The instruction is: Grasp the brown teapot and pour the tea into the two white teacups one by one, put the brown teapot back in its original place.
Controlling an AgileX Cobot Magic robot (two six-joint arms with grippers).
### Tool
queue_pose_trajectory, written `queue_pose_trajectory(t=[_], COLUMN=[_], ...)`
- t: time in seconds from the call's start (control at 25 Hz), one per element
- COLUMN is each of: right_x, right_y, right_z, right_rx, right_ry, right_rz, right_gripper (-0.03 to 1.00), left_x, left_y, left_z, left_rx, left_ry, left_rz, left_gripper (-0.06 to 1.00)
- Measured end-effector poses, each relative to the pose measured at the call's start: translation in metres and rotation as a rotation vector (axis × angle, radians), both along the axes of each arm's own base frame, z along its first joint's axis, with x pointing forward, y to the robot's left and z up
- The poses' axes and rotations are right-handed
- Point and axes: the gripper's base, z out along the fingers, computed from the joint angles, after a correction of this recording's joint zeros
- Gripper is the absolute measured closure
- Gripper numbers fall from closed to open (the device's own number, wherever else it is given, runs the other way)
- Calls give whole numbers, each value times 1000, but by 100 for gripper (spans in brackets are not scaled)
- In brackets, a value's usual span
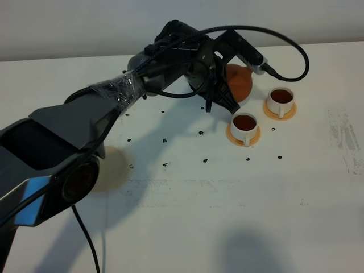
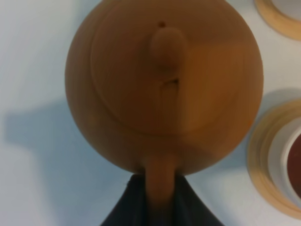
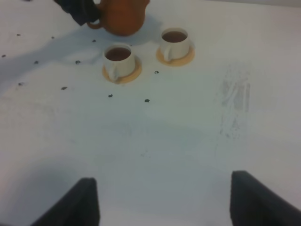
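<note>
My left gripper [image 1: 219,96] is clamped on the loop handle of the brown teapot [image 1: 239,81], far side of the surface [image 1: 187,216], just behind the two cups. In the left wrist view the teapot [image 2: 162,84] fills the frame from above: lid knob centred, handle running down between the dark fingers [image 2: 129,202], which pinch it from both sides. I cannot tell from any view whether the pot's base is touching the surface or held just above it.

The nearer white teacup [image 1: 244,123] sits on its orange saucer [image 1: 243,136] and holds dark reddish-brown tea [image 1: 245,121]. The farther white teacup [image 1: 281,100] sits on its own saucer [image 1: 280,112], just right of the pot, also with tea in it. From the right wrist view both cups [image 3: 118,59] [image 3: 174,41] show dark liquid, handles toward the camera, and the teapot [image 3: 121,16] stands right behind them, spout side hidden.

The pale tan coaster [image 1: 111,168] lies well apart from the pot, on the near left, partly behind my left arm's forearm, with nothing on it.

Dark droplets [image 1: 201,133] are scattered over the surface between the coaster and the cups.

My right gripper [image 3: 162,202] hangs over bare surface, jaws spread wide, holding nothing, well short of the cups.
</note>
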Motion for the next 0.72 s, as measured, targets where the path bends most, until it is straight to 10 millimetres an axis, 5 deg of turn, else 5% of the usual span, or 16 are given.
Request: queue_pose_trajectory(t=[0.36,0.72], right_x=[0,0], right_y=[0,0], right_z=[0,0], right_rx=[0,0], right_ry=[0,0], right_rz=[0,0], right_gripper=[38,38], left_x=[1,3], left_y=[0,3], left_z=[-20,-12], left_rx=[20,44], left_ry=[29,10], left_rz=[4,5], left_gripper=[84,84])
